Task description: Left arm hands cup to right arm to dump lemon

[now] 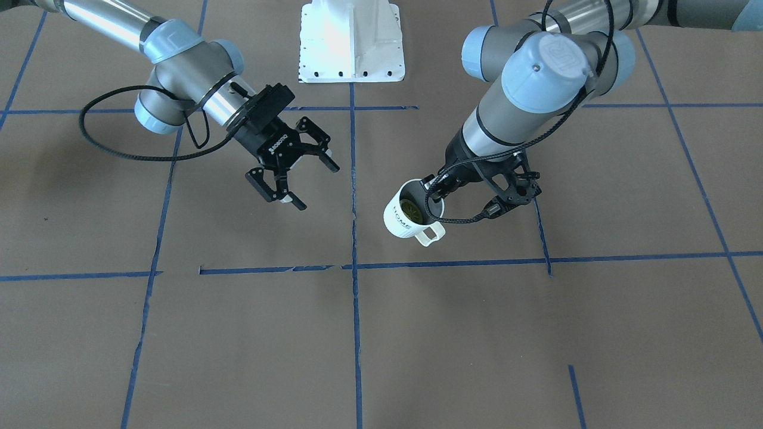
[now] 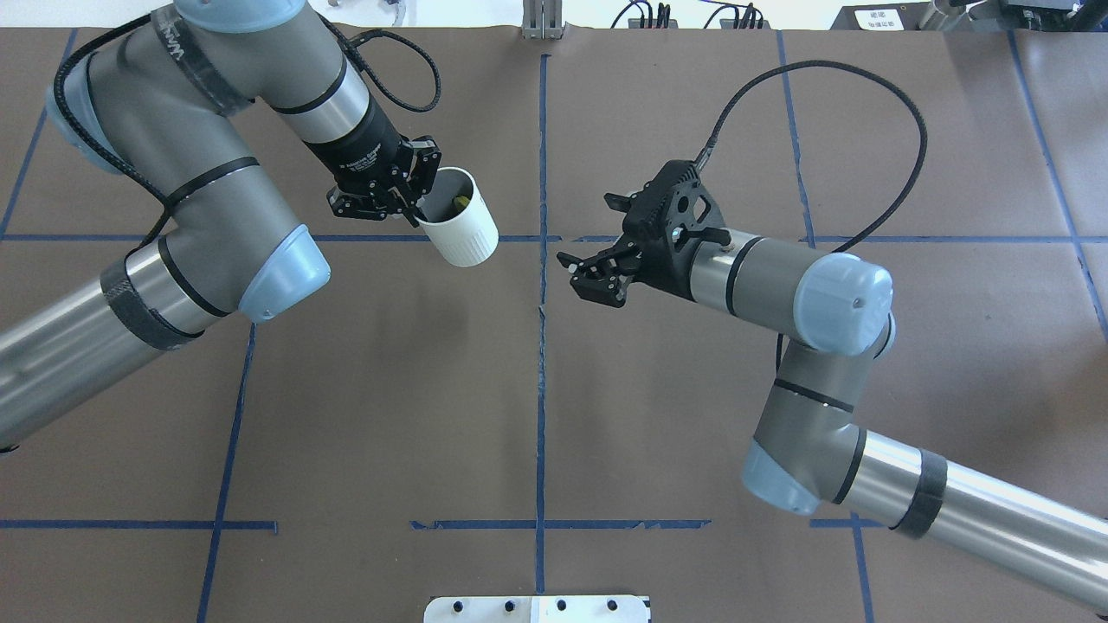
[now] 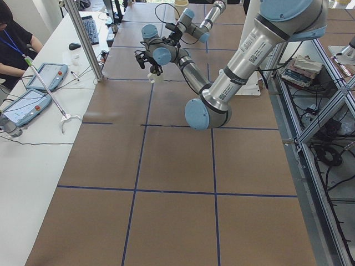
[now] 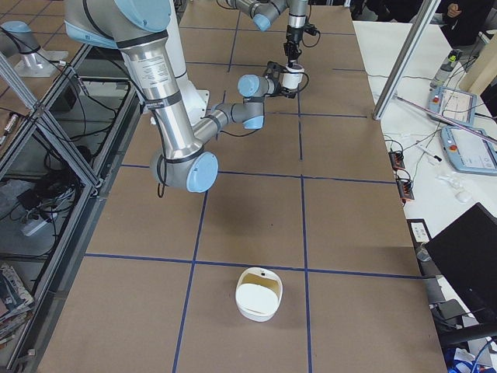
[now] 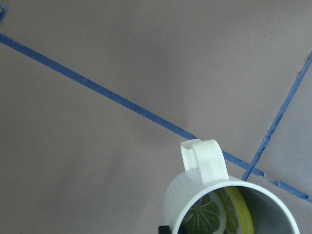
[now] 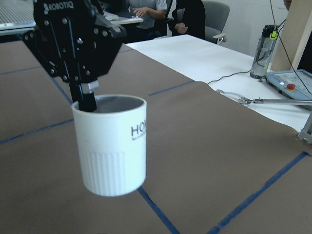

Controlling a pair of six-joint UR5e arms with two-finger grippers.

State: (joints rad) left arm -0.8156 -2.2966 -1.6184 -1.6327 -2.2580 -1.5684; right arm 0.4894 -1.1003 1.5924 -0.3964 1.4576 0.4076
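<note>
My left gripper (image 1: 430,196) is shut on the rim of the white cup (image 1: 406,219), one finger inside and one outside, and holds it in the air above the brown table. The cup (image 2: 463,232) tilts slightly. Its handle (image 1: 430,233) points away from the robot. The yellow-green lemon (image 1: 411,210) lies inside the cup, and the left wrist view shows the lemon (image 5: 214,214) at the bottom. My right gripper (image 2: 576,275) stands open and empty to the cup's right, a gap away, fingers toward it. The right wrist view faces the cup (image 6: 112,146) side-on.
The white robot base (image 1: 351,42) stands at the table's near edge. A white bowl-like container (image 4: 258,294) sits on the table toward the robot's right end. A person (image 3: 14,41) sits at a side table with tablets (image 3: 25,105) beyond the table's far edge.
</note>
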